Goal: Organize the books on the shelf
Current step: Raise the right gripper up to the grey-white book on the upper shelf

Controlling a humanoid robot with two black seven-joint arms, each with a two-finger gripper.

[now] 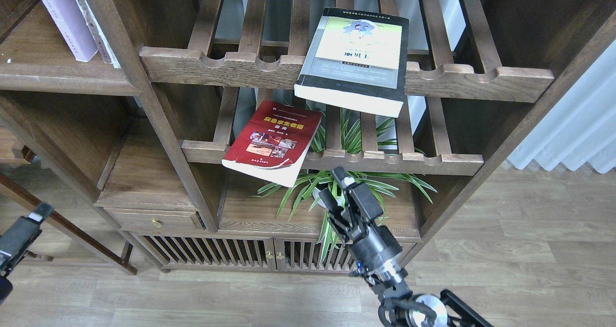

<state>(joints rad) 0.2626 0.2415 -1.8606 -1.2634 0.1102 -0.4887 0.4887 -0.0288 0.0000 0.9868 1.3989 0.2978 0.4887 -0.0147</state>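
The black-bordered book with the yellow-green cover [353, 59] lies flat on the upper slatted rack and overhangs its notched front rail. The red book with the yellow title [272, 141] lies tilted on the lower slatted rack, its corner hanging over the front. The pale lavender book [62, 19] stands leaning on the solid dark-brown plank shelf [62, 79] at the top left. My right gripper [334, 187] is open and empty, below and to the right of the red book, in front of the plant. My left gripper [26, 228] shows only as a dark end at the left edge.
A potted spider plant [356, 185] stands on the cabinet top behind my right gripper. Another thin book [94, 26] leans beside the lavender one. A drawer [154, 219] and slatted doors [216, 255] are below. A white curtain [572, 124] hangs at the right.
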